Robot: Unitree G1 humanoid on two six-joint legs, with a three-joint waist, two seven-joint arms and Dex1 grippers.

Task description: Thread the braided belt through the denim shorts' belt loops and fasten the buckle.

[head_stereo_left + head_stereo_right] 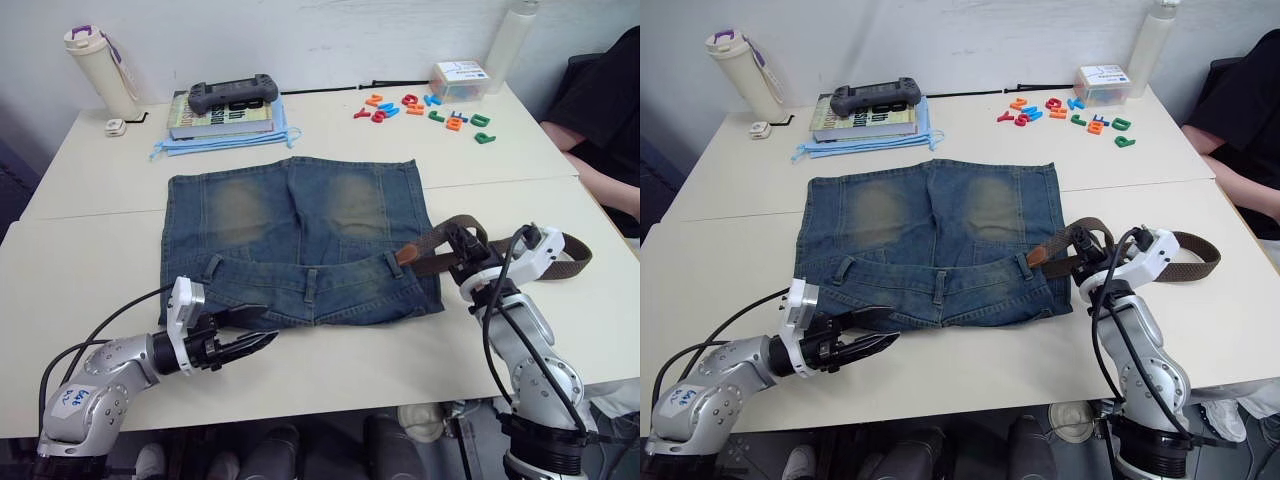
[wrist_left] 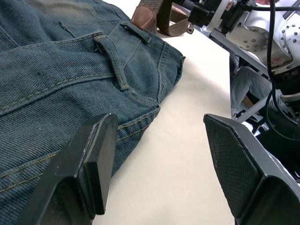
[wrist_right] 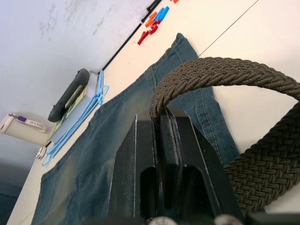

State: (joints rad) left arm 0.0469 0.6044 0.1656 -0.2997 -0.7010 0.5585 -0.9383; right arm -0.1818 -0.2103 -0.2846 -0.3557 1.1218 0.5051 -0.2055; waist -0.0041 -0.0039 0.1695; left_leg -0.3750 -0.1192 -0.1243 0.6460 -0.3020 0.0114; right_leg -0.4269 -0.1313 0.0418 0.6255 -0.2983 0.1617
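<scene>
Right tool (image 1: 462, 243) pinches the limp, flexible braided belt (image 1: 560, 262) behind its stiffer tan tip, the best hold; left tool (image 1: 250, 340) gapes wide beside the denim shorts (image 1: 300, 235).

Both arms have silver-grey metal shells, white wrist housings and looping black cables. The left gripper (image 1: 262, 343) and right gripper (image 1: 462, 243) each carry two black fingers, whose pads (image 2: 236, 174) are finely textured. A white handwritten label (image 1: 76, 401) marks the left arm.
</scene>
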